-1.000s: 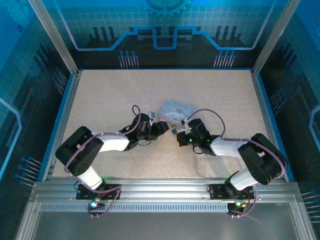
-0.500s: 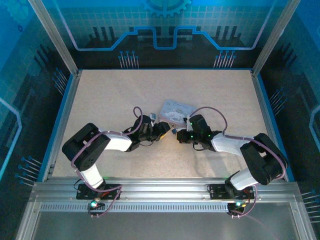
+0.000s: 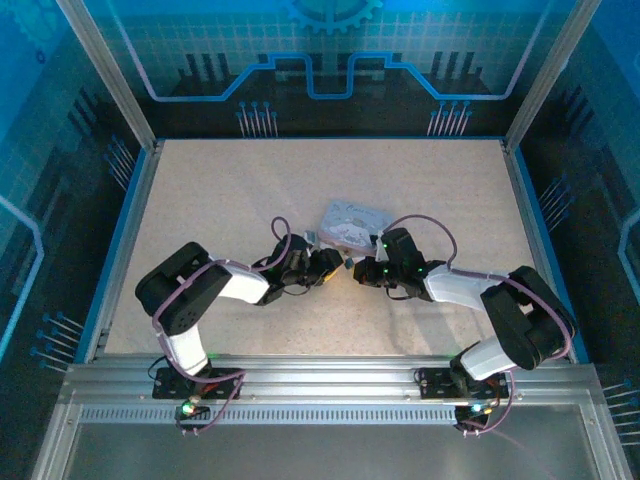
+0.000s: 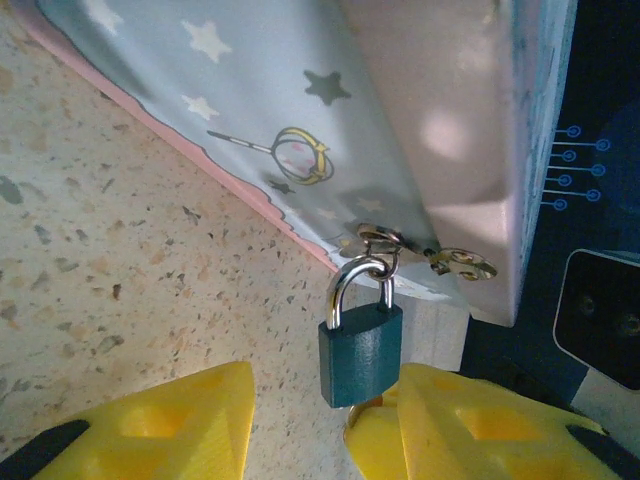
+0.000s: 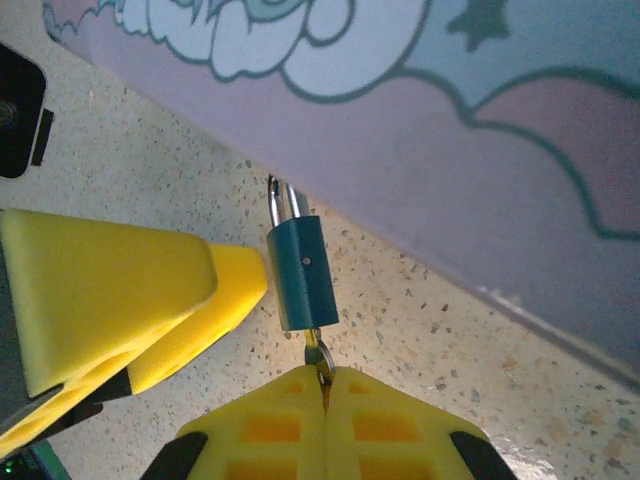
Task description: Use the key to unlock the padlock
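A small dark teal padlock [image 4: 360,350] hangs by its silvery shackle from the hasp of the pale blue cartoon tin box [image 4: 300,110]. My left gripper [image 4: 320,430] is open, its yellow fingers standing on either side of the padlock's lower end, with a clear gap on the left. In the right wrist view the padlock [image 5: 303,272] has the key [image 5: 320,352] in its bottom. My right gripper [image 5: 325,378] is shut on the key's head. In the top view the left gripper [image 3: 333,265] and the right gripper [image 3: 358,270] meet tip to tip just in front of the box [image 3: 350,220].
The box lies mid-table on the speckled beige surface [image 3: 220,190]. The left gripper's yellow fingers [image 5: 110,290] sit close beside the padlock in the right wrist view. Blue walls and metal posts ring the table.
The left arm has swung right and brought its gripper down around the padlock, and its jaws have narrowed a little. The right gripper has stayed shut on the key.
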You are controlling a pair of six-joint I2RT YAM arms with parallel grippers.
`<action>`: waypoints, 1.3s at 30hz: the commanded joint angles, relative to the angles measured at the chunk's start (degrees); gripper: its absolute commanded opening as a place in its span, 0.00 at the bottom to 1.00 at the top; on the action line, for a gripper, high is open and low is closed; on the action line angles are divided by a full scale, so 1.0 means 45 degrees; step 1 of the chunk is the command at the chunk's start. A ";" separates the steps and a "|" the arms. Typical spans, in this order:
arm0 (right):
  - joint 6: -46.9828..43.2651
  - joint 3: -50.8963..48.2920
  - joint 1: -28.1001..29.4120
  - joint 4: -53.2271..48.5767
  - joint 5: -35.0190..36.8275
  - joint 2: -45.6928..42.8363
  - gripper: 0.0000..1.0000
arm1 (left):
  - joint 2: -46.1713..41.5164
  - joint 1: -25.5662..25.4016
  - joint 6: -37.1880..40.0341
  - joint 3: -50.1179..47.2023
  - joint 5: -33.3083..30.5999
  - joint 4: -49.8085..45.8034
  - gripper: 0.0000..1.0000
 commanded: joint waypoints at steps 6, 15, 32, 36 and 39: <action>0.0640 0.0345 -0.0142 -0.0337 -0.0480 -0.0100 0.00 | 0.0474 -0.0216 -0.0342 0.0675 0.0071 0.0844 0.43; 0.0753 0.0396 -0.0233 -0.0310 -0.0575 -0.0161 0.00 | 0.1069 -0.0321 -0.0799 0.0748 0.0156 0.1563 0.42; 0.1216 0.0343 -0.0221 0.0065 -0.0863 -0.0151 0.00 | 0.1374 -0.0438 -0.1032 0.0877 0.0221 0.2050 0.33; 0.1271 0.0341 -0.0220 0.0072 -0.0916 -0.0220 0.00 | 0.1383 -0.0434 -0.1042 0.0851 0.0204 0.2135 0.26; 0.1297 0.0304 -0.0274 0.0044 -0.0948 -0.0330 0.01 | 0.1330 -0.0437 -0.1035 0.0814 0.0156 0.2179 0.20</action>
